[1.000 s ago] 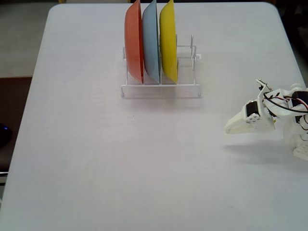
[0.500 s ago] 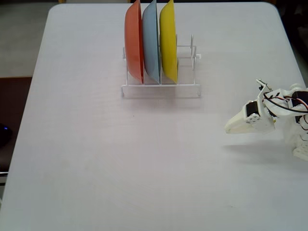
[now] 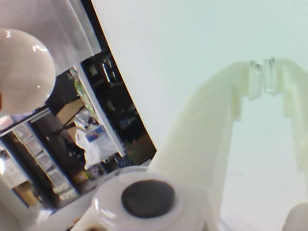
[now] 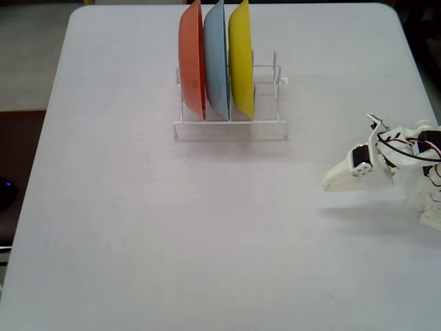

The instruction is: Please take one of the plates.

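Note:
Three plates stand on edge in a white wire rack (image 4: pixel 231 129) at the back middle of the table in the fixed view: an orange plate (image 4: pixel 191 62), a light blue plate (image 4: pixel 216 62) and a yellow plate (image 4: pixel 241 62). My white gripper (image 4: pixel 325 185) rests low over the table at the right, pointing left, well to the right of the rack and nearer the front. Its fingertips meet and hold nothing. In the wrist view the gripper (image 3: pixel 262 74) is shut over bare table, and no plate shows there.
The rack has free slots (image 4: pixel 270 72) right of the yellow plate. The arm's body and wires (image 4: pixel 413 148) sit at the table's right edge. The wrist view shows the table edge (image 3: pixel 120 96), a dark room beyond it, and a round off-white shape (image 3: pixel 21 70) I cannot identify.

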